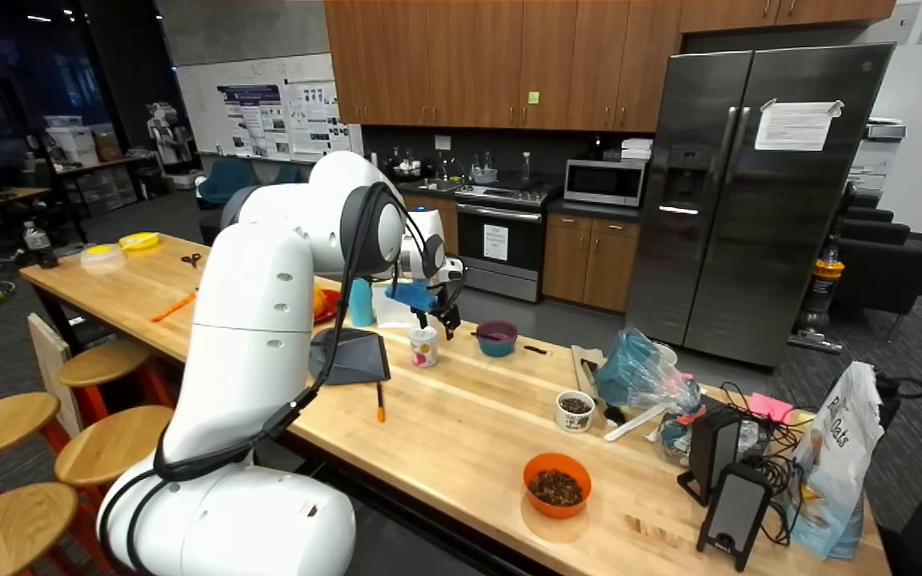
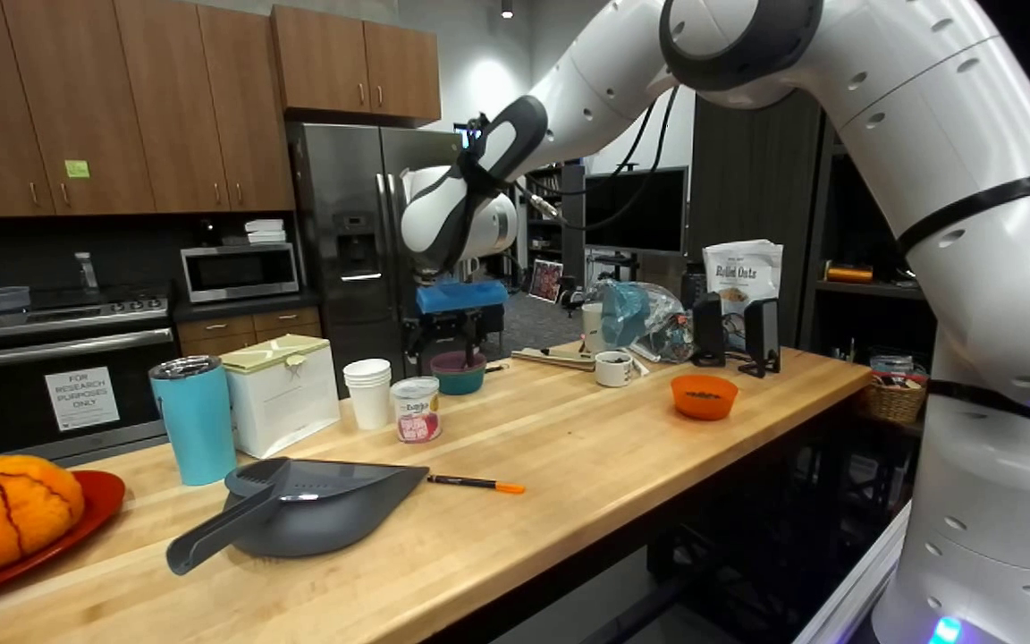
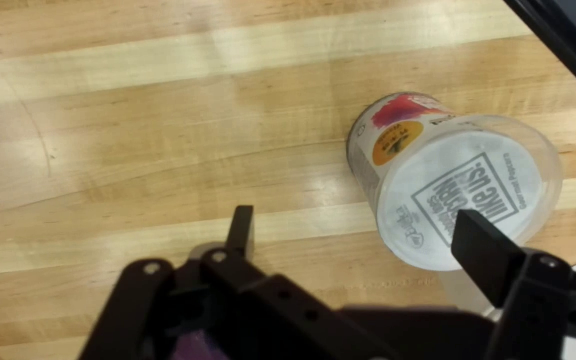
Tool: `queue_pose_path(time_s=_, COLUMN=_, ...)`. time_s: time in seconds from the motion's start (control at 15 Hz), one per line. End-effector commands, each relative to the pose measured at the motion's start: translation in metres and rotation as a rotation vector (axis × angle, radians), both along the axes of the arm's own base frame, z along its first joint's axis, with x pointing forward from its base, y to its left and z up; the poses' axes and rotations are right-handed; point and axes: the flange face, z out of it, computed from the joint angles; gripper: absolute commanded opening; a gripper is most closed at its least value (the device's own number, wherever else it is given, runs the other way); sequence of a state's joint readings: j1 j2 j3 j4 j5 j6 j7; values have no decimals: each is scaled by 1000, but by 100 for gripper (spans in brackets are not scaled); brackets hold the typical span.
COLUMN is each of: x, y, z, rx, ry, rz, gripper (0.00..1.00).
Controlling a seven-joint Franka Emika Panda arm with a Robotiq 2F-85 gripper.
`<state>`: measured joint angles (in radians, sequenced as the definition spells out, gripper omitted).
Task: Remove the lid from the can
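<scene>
The can [image 1: 424,352] is white with pink print and stands upright on the wooden table. It also shows in an exterior view [image 2: 418,419] and in the wrist view [image 3: 375,135]. Its clear plastic lid [image 3: 473,187] is on top, over a white printed surface. My gripper [image 3: 353,220] is open and empty above the table. In the wrist view, the right finger overlaps the lid's lower right part; the left finger is over bare wood. In both exterior views, the gripper [image 1: 438,322] [image 2: 443,351] is above and to the side of the can, apparently apart from it.
A grey dustpan [image 2: 318,519] and an orange-tipped marker [image 2: 475,484] lie near the can. Stacked paper cups [image 2: 367,394], a white box [image 2: 278,407] and a turquoise tumbler [image 2: 193,425] stand beside it. A purple and teal bowl [image 1: 496,346] is near the gripper.
</scene>
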<state>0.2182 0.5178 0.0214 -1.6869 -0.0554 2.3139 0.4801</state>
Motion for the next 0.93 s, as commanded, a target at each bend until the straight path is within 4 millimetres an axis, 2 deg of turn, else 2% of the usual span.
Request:
queue_pose_path(time_s=0.0, x=7, y=3, z=0, rx=-1, ry=-7, rz=-17, gripper=100)
queue_pose_path(time_s=0.4, x=10, y=3, z=-8, rx=1, ry=0, rz=-19, gripper=100)
queue_pose_path(time_s=0.47, x=10, y=3, z=-9, rx=0, ry=1, rz=-19, gripper=94)
queue_pose_path(time_s=0.53, x=10, y=2, z=-9, rx=-1, ry=3, rz=-18, gripper=78)
queue_pose_path(time_s=0.6, x=10, y=3, z=-10, rx=-1, ry=4, rz=-17, gripper=69)
queue_pose_path(time_s=0.67, x=10, y=2, z=-11, rx=-1, ry=6, rz=-17, gripper=61)
queue_pose_path(time_s=0.73, x=10, y=2, z=-11, rx=-5, ry=7, rz=-17, gripper=58)
queue_pose_path(time_s=0.8, x=10, y=1, z=-11, rx=-5, ry=7, rz=-16, gripper=45)
queue_pose_path(time_s=0.87, x=11, y=1, z=-10, rx=-5, ry=4, rz=-17, gripper=38)
